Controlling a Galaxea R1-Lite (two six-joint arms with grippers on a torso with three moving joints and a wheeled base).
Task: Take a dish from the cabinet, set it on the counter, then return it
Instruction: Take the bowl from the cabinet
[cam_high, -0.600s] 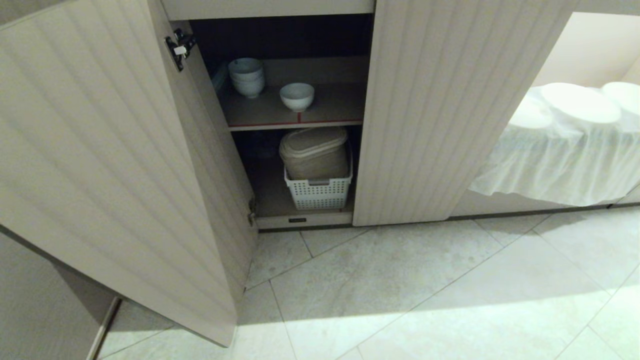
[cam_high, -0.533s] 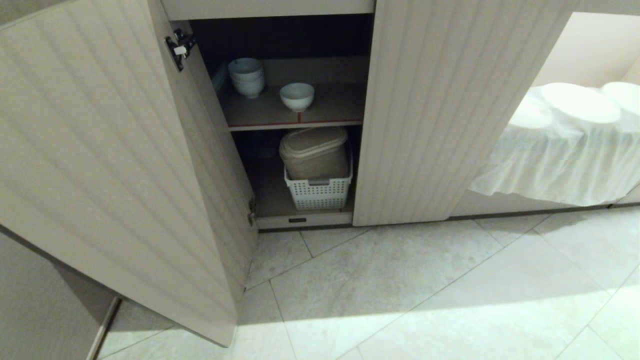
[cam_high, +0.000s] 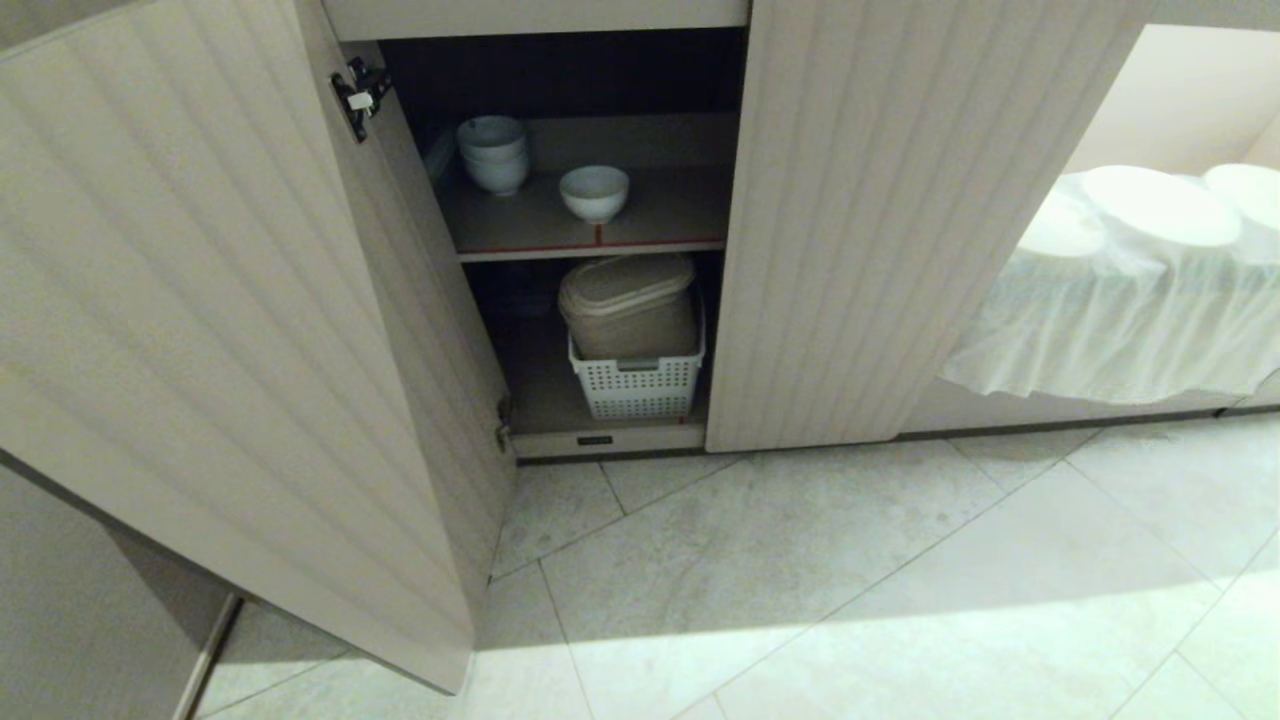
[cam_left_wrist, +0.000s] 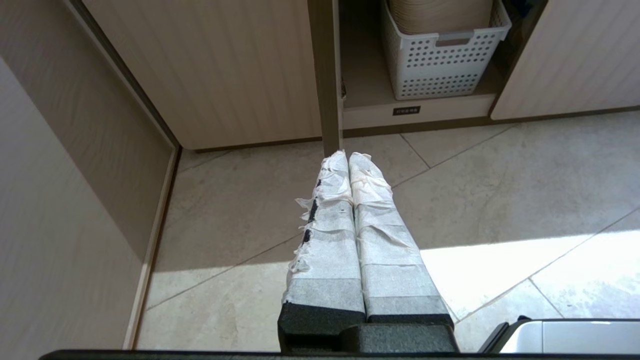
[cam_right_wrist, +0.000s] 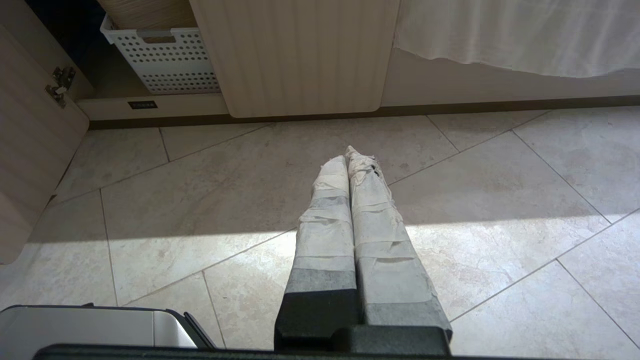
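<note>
The dish, a small plain white bowl, stands on the upper shelf of the cabinet, whose left ribbed door hangs wide open. Red tape edges that shelf. The counter is out of view. Neither arm shows in the head view. My left gripper is shut and empty, low over the floor tiles, in line with the open door's edge. My right gripper is shut and empty too, above the tiles in front of the closed right door.
A stack of bluish-white bowls sits on the same shelf, behind and left of the dish. Below, a white perforated basket holds a beige lidded container. A white cloth hangs at the right. Pale floor tiles spread in front.
</note>
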